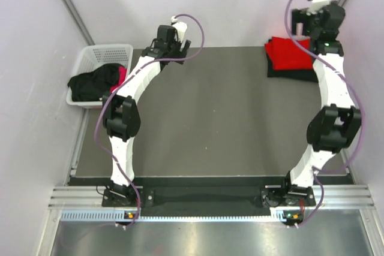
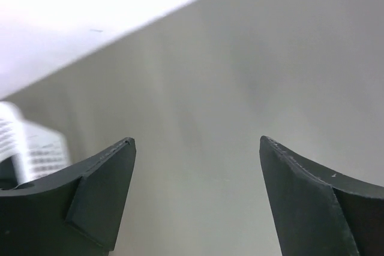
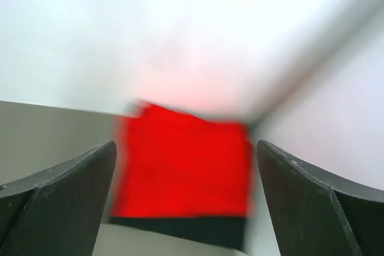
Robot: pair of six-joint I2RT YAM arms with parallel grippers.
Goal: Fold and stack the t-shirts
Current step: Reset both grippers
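Top view: a folded red t-shirt (image 1: 287, 52) lies on a black t-shirt (image 1: 281, 72) just under the right gripper (image 1: 305, 30). Other shirts (image 1: 93, 83) fill the basket (image 1: 103, 54), left of the left gripper (image 1: 170, 38).

Left wrist: the fingers (image 2: 102, 196) are spread and grasp nothing.

Right wrist: the fingers (image 3: 312, 208) are released. The red shirt is blurred and near square, between and beyond them.
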